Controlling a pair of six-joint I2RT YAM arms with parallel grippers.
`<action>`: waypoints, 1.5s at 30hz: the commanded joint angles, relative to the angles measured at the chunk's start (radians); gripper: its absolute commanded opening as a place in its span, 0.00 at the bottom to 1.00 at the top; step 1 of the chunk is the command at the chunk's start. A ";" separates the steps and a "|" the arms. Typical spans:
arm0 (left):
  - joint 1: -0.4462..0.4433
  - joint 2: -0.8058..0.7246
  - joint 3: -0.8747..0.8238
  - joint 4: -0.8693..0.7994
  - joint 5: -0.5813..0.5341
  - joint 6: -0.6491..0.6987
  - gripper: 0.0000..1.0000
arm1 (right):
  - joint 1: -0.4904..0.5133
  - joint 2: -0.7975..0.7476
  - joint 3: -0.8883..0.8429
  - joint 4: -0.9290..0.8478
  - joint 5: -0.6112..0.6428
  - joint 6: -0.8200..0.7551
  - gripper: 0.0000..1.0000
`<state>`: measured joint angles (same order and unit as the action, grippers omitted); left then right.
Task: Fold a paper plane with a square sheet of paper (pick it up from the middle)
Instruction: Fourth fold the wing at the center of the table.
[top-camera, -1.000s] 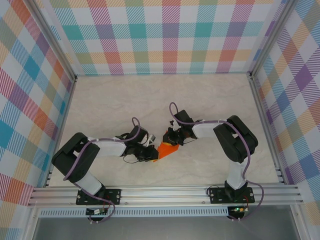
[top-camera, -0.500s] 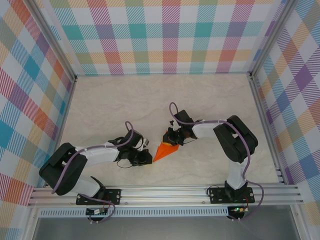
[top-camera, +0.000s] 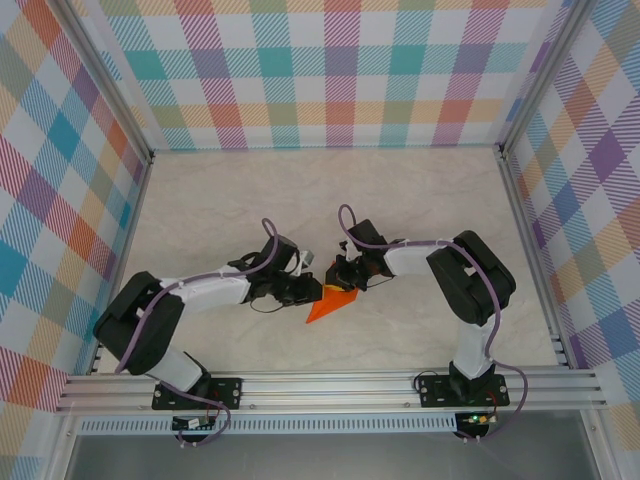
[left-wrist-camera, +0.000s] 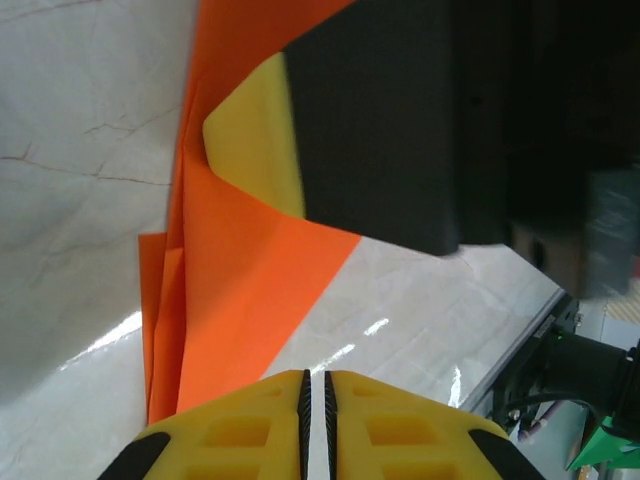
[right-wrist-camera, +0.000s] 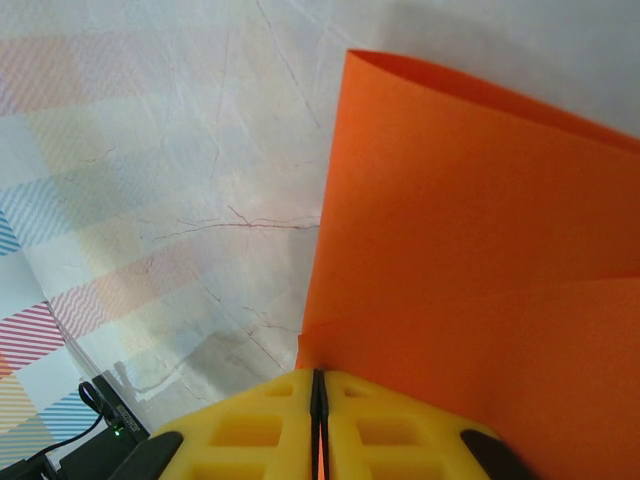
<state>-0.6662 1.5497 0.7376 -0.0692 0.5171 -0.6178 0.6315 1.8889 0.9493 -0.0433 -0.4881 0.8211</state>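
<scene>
Marbled tabletop carries the creased square sheet of paper at centre frame, long axis running lower-left to upper-right, with the right gripper clenched on its upper-right end and the left gripper nearly closed above its left edge, holding nothing.

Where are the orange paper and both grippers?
Orange paper (right-wrist-camera: 470, 230), right wrist view, flat face.
Left gripper (left-wrist-camera: 315, 388), left wrist view, between yellow fingertips.
Right gripper (right-wrist-camera: 318, 388), right wrist view, between yellow fingertips.

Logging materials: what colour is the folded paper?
The paper is bright orange, clearest in the right wrist view.
</scene>
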 joint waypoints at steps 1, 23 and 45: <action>-0.007 0.070 0.032 0.026 0.020 -0.005 0.14 | 0.004 0.100 -0.037 -0.106 0.115 -0.018 0.12; -0.007 0.178 -0.107 -0.019 -0.158 -0.016 0.04 | -0.001 -0.178 -0.034 -0.133 0.103 -0.025 0.11; -0.007 0.198 -0.088 -0.055 -0.175 -0.002 0.03 | 0.004 -0.034 -0.101 -0.013 0.127 0.024 0.09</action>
<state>-0.6655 1.6741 0.6926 0.0448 0.5037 -0.6388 0.6762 1.8191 0.8783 -0.0303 -0.4397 0.8555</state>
